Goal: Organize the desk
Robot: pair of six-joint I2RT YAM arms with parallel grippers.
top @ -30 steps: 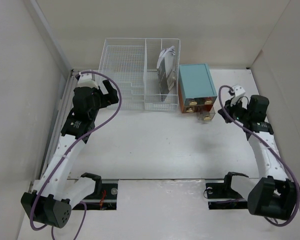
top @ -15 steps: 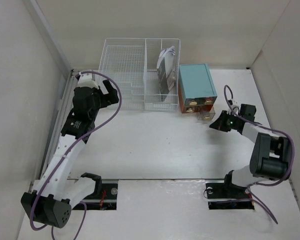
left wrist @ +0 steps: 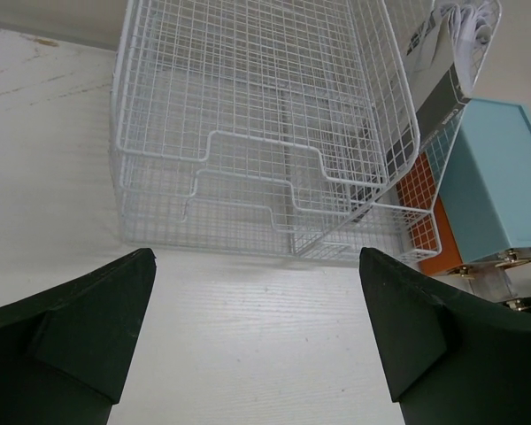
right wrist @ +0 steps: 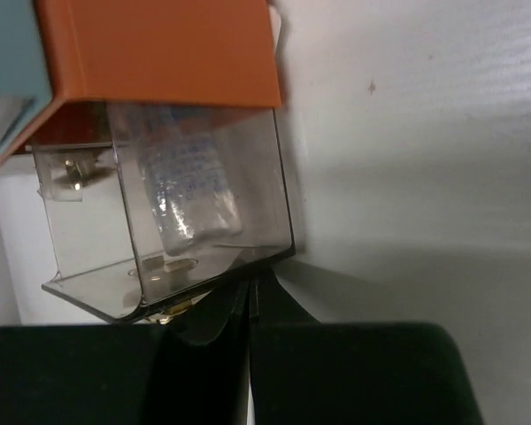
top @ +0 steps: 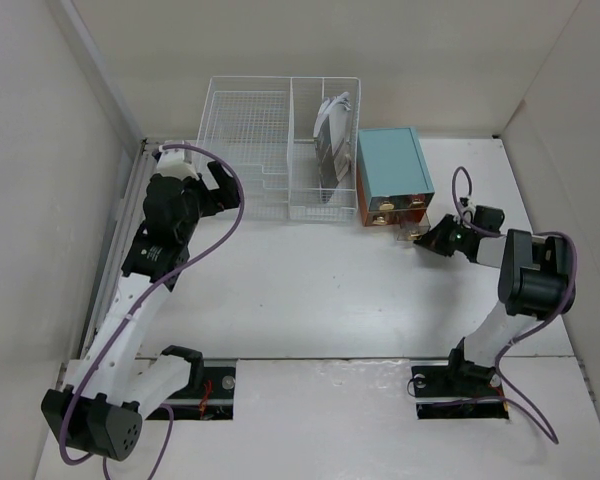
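Landmark: teal drawer box [top: 394, 170]. Desk [top: 310, 290] lies under it and spreads in front. Wire basket [top: 250, 130] sits just left of box, with dark packet [top: 330, 140] upright in the compartment nearest box. Clear drawer [right wrist: 168, 204] sticks out of box front, small plastic packet inside. Right gripper [right wrist: 250, 279] is at drawer face, fingers pressed together. Left gripper [left wrist: 255, 257] is well left of box, fingers wide apart, empty. We judge sorting mostly done, with drawer closing left.

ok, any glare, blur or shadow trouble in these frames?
Top external: even soft light, no glare on the desk. Left wrist: wire basket sharp, left fingers dark and underexposed. Right wrist: clear drawer shows hazy reflections; right fingers black, featureless.
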